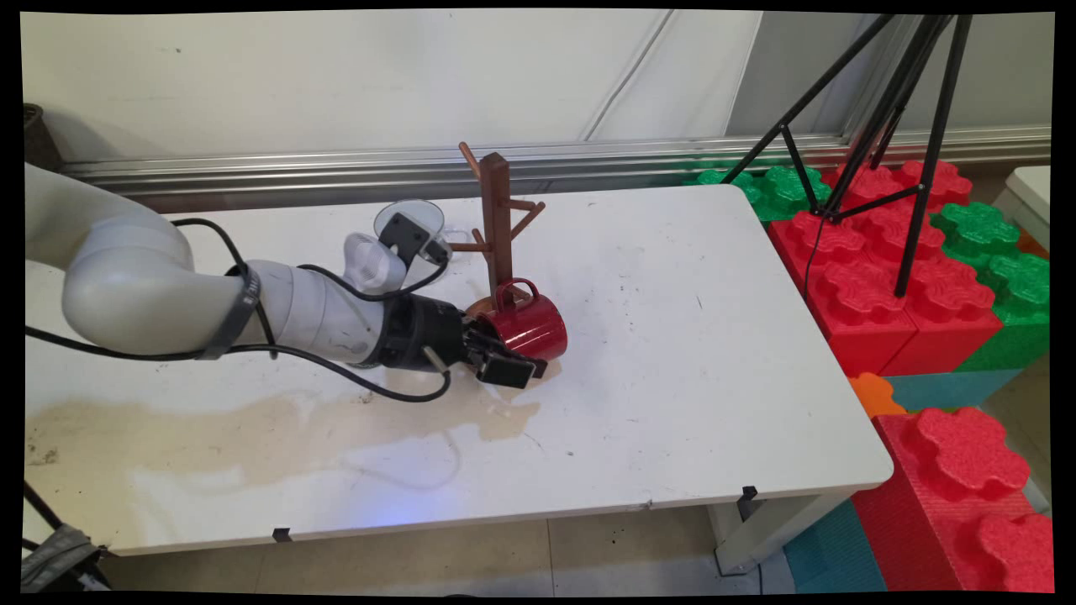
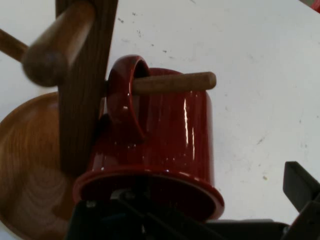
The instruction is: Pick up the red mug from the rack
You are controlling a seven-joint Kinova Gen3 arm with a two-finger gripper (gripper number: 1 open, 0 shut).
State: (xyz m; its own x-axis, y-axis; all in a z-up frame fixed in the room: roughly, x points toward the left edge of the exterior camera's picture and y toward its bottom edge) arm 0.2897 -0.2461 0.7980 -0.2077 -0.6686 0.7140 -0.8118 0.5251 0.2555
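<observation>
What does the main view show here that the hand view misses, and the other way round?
Only the main view shows the whole mug tree with its upper pegs, the arm's brownish shadow on the table, the foam blocks and the tripod to the right. Only the hand view shows a lower peg passing through the mug's handle, and the tree's round base close up. Both show the red mug, lying on its side at the gripper, beside the post.
</observation>
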